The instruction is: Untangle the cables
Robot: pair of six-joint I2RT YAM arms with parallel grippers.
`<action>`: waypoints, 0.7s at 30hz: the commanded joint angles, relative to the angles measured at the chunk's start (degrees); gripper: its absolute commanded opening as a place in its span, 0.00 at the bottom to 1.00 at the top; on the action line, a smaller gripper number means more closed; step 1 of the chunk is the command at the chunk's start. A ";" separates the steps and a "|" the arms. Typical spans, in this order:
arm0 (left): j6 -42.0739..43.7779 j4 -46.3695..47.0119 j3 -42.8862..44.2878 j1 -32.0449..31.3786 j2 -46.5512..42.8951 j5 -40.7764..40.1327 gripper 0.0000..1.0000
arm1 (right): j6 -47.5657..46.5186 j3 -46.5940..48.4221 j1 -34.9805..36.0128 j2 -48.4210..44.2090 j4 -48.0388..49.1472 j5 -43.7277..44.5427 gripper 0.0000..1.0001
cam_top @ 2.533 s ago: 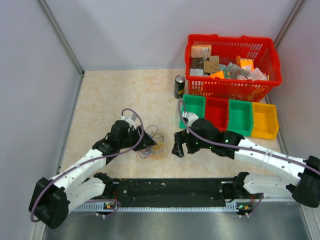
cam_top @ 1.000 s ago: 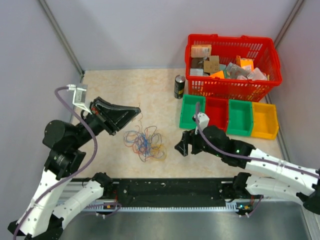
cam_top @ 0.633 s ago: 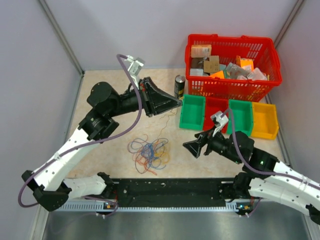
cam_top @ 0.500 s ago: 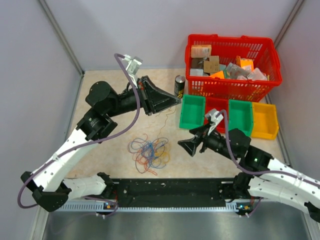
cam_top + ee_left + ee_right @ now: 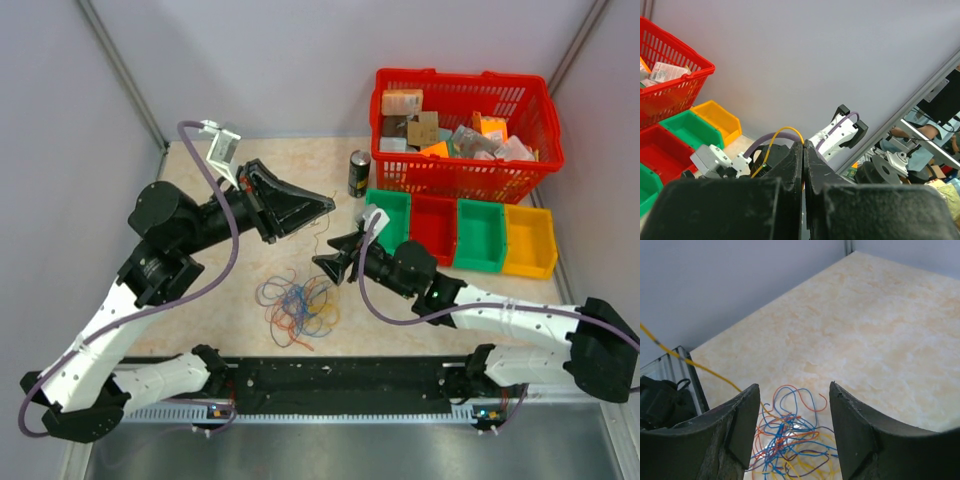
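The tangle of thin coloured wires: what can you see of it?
The tangle of thin coloured wires is a loose heap of curly blue, red, orange and yellow strands lying on the beige marbled tabletop. One yellow strand runs slack up out of it to the left arm's fingers, shut on it. The right arm's fingers hang open above the heap, apparently not touching it.

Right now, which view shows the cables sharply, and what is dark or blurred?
Right wrist view: the cables are fairly sharp; the right end effector is dark and soft-edged. Left wrist view: the left end effector is a near-black blur across the bottom. Top view: even light, no glare.
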 commanded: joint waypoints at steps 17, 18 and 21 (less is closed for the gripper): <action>6.14 -5.48 3.18 -0.09 -1.82 -3.72 0.00 | 2.48 -6.82 1.35 -0.23 9.42 -1.38 0.65; 6.23 -5.48 3.26 0.00 -1.91 -3.81 0.00 | 1.86 -6.91 1.44 -0.23 9.86 -1.47 0.67; 6.14 -5.57 3.44 -0.09 -1.99 -3.55 0.00 | 0.02 -5.59 1.44 0.47 10.47 1.43 0.70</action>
